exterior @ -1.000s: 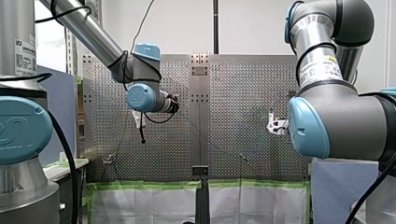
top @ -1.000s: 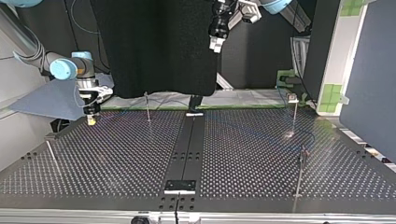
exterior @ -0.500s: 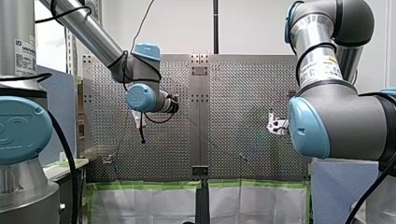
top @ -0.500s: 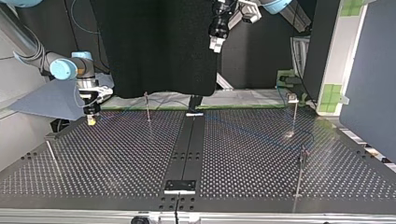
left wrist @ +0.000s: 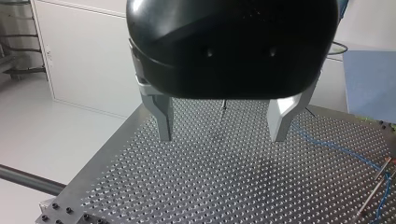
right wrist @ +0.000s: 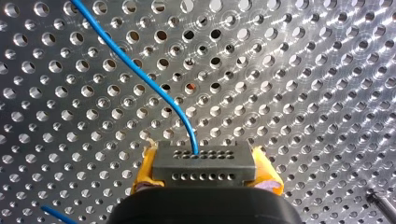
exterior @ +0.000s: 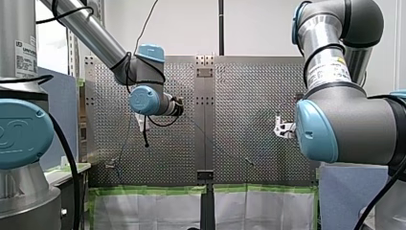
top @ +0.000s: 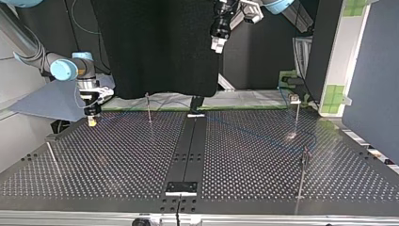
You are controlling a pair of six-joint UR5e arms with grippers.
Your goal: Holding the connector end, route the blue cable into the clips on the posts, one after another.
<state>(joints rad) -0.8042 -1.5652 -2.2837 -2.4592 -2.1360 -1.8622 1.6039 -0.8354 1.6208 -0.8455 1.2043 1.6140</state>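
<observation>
In the right wrist view my right gripper [right wrist: 204, 161] is shut on a grey connector block [right wrist: 204, 169], held between its yellow pads [right wrist: 144, 169]. The blue cable [right wrist: 140, 77] leaves the connector and curves away over the perforated plate. The top view shows that gripper [top: 92, 120] low over the table at the left, near a thin post [top: 148, 107]. The cable [top: 249, 129] runs faintly across the plate toward two posts at the right [top: 297, 113] [top: 303, 169]. My left gripper [top: 218, 43] hangs high at the back, open and empty [left wrist: 223, 126].
A fourth post [top: 51, 155] leans near the top view's left edge. A dark centre strip [top: 188, 150] divides the perforated table. A black cloth [top: 160, 47] hangs behind the table. Blue cable [left wrist: 336, 148] and post tips [left wrist: 380, 169] lie beside my left gripper.
</observation>
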